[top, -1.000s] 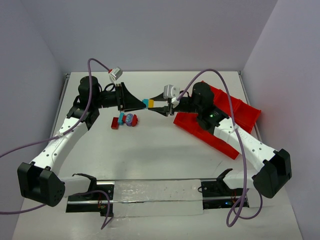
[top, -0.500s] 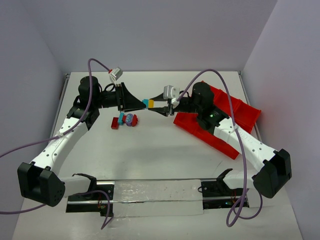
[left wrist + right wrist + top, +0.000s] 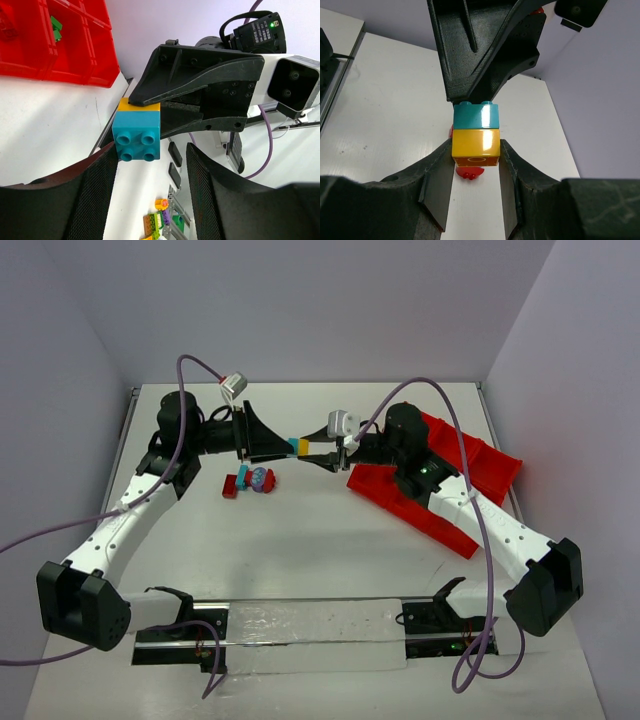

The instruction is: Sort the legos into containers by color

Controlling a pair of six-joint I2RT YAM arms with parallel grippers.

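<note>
From above, the two arms meet nose to nose over the middle of the white table (image 3: 320, 540), with a small teal plastic brick (image 3: 293, 444) and a small yellow-orange plastic brick (image 3: 301, 447) stuck together between the left gripper (image 3: 285, 445) and the right gripper (image 3: 308, 451). The pair is probably held aloft so the two colours can be pulled apart before sorting. A loose cluster of red, teal and purple pieces (image 3: 250, 480) lies on the table just nearer than the left gripper. The bright red divided plastic tray (image 3: 500, 462) sits to the right, partly under the right arm, close to the side wall, and bare table stretches toward the bases. In the left wrist view, the left gripper's meshed pads (image 3: 102, 180) stand apart around the teal brick with a clear gap on one side, so it grips nothing. The opposing black fingers pinch the yellow-orange brick above it, and green bricks (image 3: 55, 27) lie in one tray compartment behind. In the right wrist view, the right gripper's jaws press flat against both sides of the yellow-orange brick, clamped on it, while the teal brick juts out toward the left arm. A red piece (image 3: 469, 172) shows on the table below, with open surface on either side for drawing back
</note>
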